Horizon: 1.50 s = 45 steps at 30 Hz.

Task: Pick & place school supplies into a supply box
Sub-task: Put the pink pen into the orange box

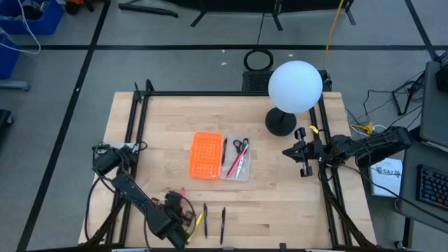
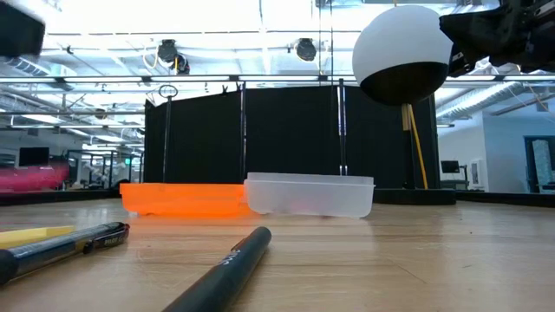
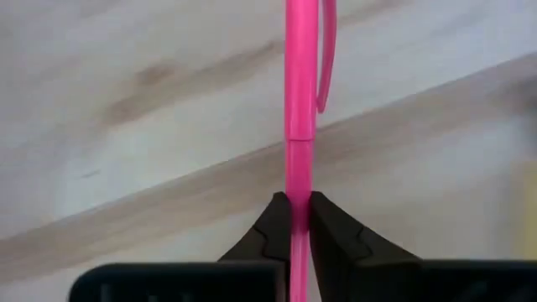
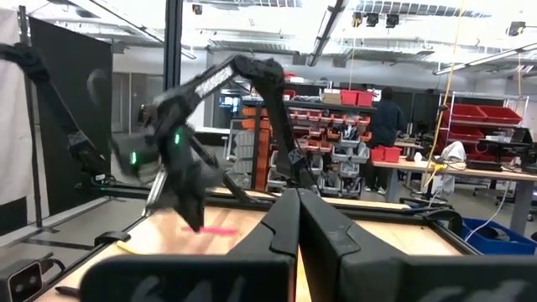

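pink pen [image 3: 299,101] pinched by left gripper [image 3: 299,220], black pens [image 1: 222,222] beside

Our count of the supplies and trays

We see two trays, clear [image 1: 236,159] and orange [image 1: 204,155], one scissors [image 1: 241,145], and perhaps six pens, three of them boxed.

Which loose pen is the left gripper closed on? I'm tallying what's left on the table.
The pink pen: the left gripper pinches its barrel. The yellow pencil and two black pens lie untouched beside it.
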### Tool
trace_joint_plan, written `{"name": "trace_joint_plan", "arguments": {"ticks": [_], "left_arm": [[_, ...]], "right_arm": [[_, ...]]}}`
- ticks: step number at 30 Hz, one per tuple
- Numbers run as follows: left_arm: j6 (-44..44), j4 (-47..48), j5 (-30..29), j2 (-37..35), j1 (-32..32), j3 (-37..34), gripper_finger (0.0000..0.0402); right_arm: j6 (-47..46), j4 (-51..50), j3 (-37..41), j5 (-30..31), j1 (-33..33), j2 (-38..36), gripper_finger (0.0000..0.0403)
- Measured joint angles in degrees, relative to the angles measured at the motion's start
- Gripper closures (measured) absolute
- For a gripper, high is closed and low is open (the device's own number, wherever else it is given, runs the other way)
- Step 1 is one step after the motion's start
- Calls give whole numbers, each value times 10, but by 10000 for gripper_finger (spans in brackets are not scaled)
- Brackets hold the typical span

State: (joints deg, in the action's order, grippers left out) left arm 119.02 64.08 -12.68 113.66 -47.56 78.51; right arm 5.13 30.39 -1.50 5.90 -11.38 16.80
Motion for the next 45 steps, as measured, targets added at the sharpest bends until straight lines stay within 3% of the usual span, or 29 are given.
{"name": "trace_joint_plan", "arguments": {"ticks": [8, 15, 17, 21, 27, 37, 45], "left_arm": [[30, -14, -151, -100, -14, 6, 379], [-131, -79, -198, -152, 80, 6, 379], [-213, -133, -179, -152, 127, 6, 379], [-373, -258, -75, -145, 228, 6, 379], [-494, -329, 14, -128, 344, 6, 379], [-507, -350, 156, -52, 441, 4, 379], [-502, -367, 197, -19, 490, 4, 379]], "right_arm": [[0, -2, 0, 0, 0, 2, 403], [0, -2, 0, 0, 0, 2, 403], [0, -3, 0, 0, 0, 3, 403], [0, -8, 0, 0, 0, 3, 403], [0, -27, 0, 0, 0, 4, 403], [36, -45, 0, 3, 0, 18, 403], [81, -54, 0, 3, 0, 22, 403]]}}
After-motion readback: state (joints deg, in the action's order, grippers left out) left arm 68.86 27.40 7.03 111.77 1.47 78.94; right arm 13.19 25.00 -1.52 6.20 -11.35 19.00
